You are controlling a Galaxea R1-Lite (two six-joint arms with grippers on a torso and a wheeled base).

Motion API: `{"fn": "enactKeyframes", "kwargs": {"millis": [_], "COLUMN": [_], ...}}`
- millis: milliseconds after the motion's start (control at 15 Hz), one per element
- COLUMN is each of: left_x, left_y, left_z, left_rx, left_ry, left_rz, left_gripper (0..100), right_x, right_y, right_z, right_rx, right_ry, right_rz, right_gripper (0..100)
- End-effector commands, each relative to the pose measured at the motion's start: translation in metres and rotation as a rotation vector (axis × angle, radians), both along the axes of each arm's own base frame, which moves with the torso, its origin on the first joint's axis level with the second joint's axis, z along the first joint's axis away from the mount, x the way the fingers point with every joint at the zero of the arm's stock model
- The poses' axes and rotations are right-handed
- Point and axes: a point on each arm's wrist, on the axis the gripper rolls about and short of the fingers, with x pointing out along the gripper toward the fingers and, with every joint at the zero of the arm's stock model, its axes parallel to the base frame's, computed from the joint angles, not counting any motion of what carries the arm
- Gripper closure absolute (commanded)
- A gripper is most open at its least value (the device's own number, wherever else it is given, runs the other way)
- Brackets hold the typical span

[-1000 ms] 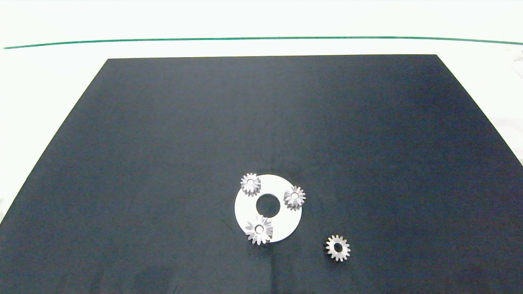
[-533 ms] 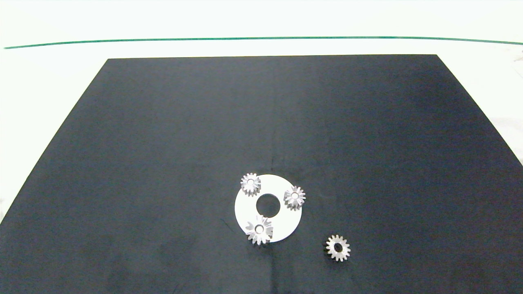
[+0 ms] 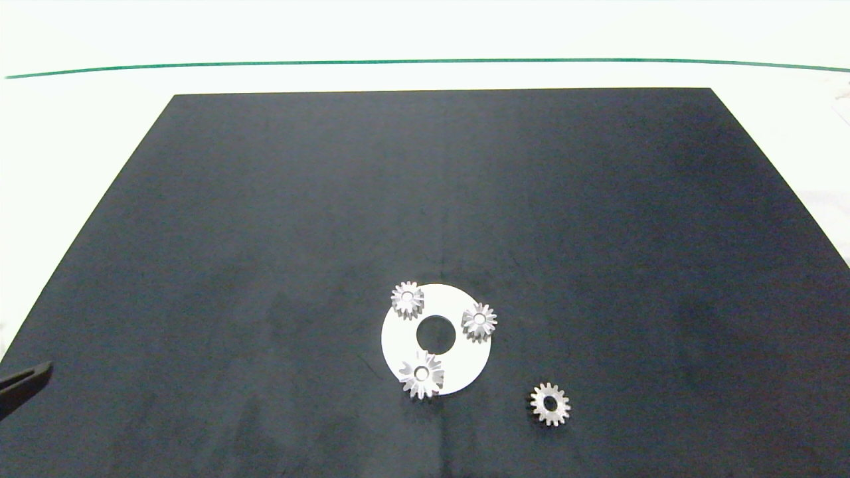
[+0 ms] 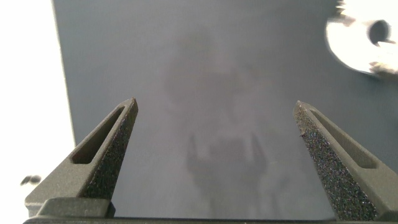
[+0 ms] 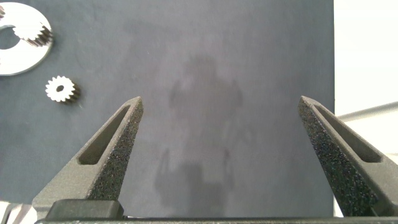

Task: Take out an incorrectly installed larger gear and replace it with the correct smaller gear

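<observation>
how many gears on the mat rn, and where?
4. Three on the white disc: smaller gears at its far-left edge and right edge, the larger gear at its near edge. One smaller gear loose on the mat.

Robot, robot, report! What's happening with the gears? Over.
Left gripper open, at mat's left edge. Right gripper open. Larger gear on white disc. Nothing blocking.

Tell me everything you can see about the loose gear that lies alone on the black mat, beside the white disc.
The loose gear is a small silver metal wheel with short blunt teeth around its edge and a round hole in the middle, through which the black mat shows. It lies flat on the mat, to the right of the white disc and nearer the camera, apart from it. Nothing else touches it, and no claw is near it.
</observation>
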Motion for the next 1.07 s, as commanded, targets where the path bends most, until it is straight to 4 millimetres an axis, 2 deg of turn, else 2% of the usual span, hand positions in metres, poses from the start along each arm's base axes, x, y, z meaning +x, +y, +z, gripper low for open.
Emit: {"fn": "enactKeyframes", "kwargs": {"millis": [67,200,333,467,667,867,1067], "left_x": [0.088,0.112,0.127,0.133,0.127,0.134,0.140], "left_y": [-0.067,-0.109,-0.144,-0.179,-0.205,-0.213,-0.227], "left_z": [0.010,-0.008,-0.028,-0.041,-0.047,-0.050,-0.066], "left_rx": [0.045,0.041,0.095,0.165,0.210,0.244,0.281], "left_ry": [0.267,0.391,0.438,0.432,0.477,0.463,0.501], "left_rz": [-0.285,-0.356,-0.411,-0.430,-0.475,-0.429,-0.435], "left_gripper": [0,0,0,0,0,0,0], "right_x": [0.035,0.035,0.036,0.039,0.044,0.048,0.049], "right_y": [0.007,0.008,0.008,0.009,0.011,0.013,0.013], "right_z": [0.039,0.045,0.053,0.056,0.055,0.055,0.055], "right_rx": [-0.032,-0.022,-0.016,0.004,0.020,0.025,0.025], "right_ry": [0.118,0.098,0.080,0.080,0.097,0.101,0.104], "right_rz": [0.161,0.211,0.213,0.222,0.233,0.256,0.257], "right_gripper": [0,0,0,0,0,0,0]}}
